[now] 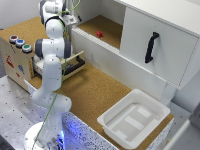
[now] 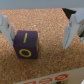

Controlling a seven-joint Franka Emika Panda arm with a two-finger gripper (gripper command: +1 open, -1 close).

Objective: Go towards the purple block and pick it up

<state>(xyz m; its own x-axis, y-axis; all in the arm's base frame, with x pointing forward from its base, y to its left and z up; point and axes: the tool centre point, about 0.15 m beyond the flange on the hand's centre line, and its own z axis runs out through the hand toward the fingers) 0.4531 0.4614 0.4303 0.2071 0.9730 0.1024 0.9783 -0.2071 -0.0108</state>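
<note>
The wrist view is showing the purple block (image 2: 25, 44) sitting on the cork counter (image 2: 50, 57), with yellow marks on its near face, and the jaws (image 2: 38, 29) are standing wide open around it, holding nothing. One finger (image 2: 6, 26) is hanging just beside one side of the block, while the other finger (image 2: 73, 27) is standing well apart from the opposite side, so the block is lying off-centre in the gap, clearly nearer the first finger. That offset looks like the thing the coming move is turning on: the arm probably needs to be shifting sideways toward the block, or closing will be nudging it before both fingers meet it. The block is looking roughly cubic, so no long axis is mattering much, and its faces are sitting nearly square to the fingers, with a slight twist. How high the fingertips are hanging above the cork is hard to judge here. In the exterior view the arm (image 1: 50, 65) is reaching away toward the far counter, and its own body is hiding both the jaws and the block, so their place cannot be told from there. A red block (image 1: 99, 34) is lying farther off on the raised cork surface, and a white bin (image 1: 135, 119) is resting at the near edge.
</note>
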